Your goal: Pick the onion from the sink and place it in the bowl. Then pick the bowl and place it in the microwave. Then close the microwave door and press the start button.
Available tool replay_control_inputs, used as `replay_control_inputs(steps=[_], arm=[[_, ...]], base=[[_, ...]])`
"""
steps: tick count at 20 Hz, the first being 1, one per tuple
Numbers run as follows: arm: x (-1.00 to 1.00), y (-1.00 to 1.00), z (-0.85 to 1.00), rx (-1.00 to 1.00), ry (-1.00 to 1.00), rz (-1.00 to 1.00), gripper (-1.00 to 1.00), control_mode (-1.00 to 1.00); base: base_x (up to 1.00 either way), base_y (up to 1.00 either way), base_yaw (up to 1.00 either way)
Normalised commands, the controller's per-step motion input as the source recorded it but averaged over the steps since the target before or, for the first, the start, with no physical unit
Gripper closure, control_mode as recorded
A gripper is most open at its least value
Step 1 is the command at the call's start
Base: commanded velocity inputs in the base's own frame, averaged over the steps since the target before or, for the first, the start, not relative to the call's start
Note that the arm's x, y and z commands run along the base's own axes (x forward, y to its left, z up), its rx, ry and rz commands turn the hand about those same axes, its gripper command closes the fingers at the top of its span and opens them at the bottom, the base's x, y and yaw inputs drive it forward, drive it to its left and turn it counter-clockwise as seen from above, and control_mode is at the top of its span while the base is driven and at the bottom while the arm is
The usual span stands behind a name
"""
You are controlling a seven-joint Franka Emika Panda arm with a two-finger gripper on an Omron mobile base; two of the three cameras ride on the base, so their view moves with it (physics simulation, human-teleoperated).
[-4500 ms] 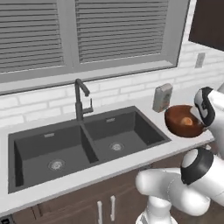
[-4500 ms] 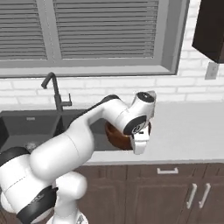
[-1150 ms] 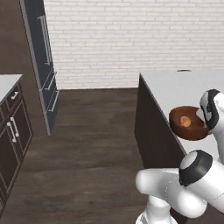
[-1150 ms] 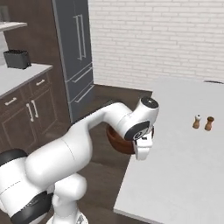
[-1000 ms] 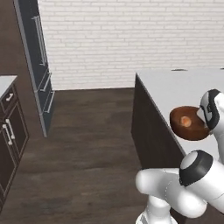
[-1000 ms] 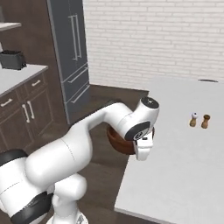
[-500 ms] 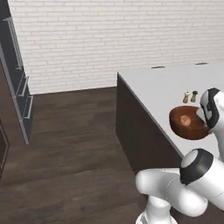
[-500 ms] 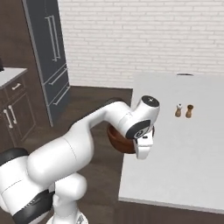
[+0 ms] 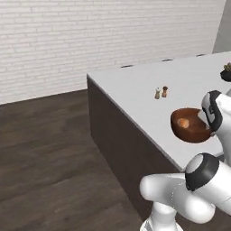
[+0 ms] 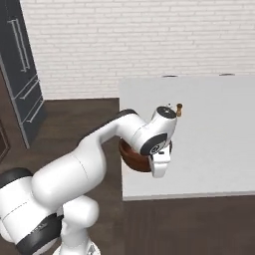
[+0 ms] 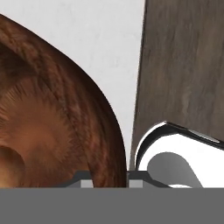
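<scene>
My gripper [image 11: 111,177] is shut on the rim of the reddish-brown bowl [image 9: 191,127], which it holds in the air over the near edge of a pale counter. The orange-tan onion [image 9: 183,122] lies inside the bowl. In the right base view the bowl [image 10: 133,155] sits behind my wrist, with the gripper [image 10: 158,164] pointing down at its rim. In the hand view the bowl's [image 11: 48,113] thick wall runs between the two fingertips. The sink, the microwave and its door are out of view.
A long island counter [image 9: 135,85] with a grey-white top stretches ahead. A pair of small shakers [image 9: 161,92] stands on it. A dark object [image 9: 226,72] sits at its far right. A tall dark fridge [image 10: 20,74] stands at the left, with a white brick wall behind and dark wood floor.
The whole scene has swept across both base views, so the base has turned. The island is closer and more central. The bowl with the onion stays in my grip.
</scene>
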Motion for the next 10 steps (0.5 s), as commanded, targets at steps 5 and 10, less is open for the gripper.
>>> replay_control_inputs(steps=[5,10], arm=[[0.0,0.0,0.0,0.0,0.0,0.0,1.0,1.0],[0.0,0.0,0.0,0.0,0.0,0.0,1.0,1.0]], base=[[-0.29,-0.66,-0.62],[0.0,-0.69,-0.59]])
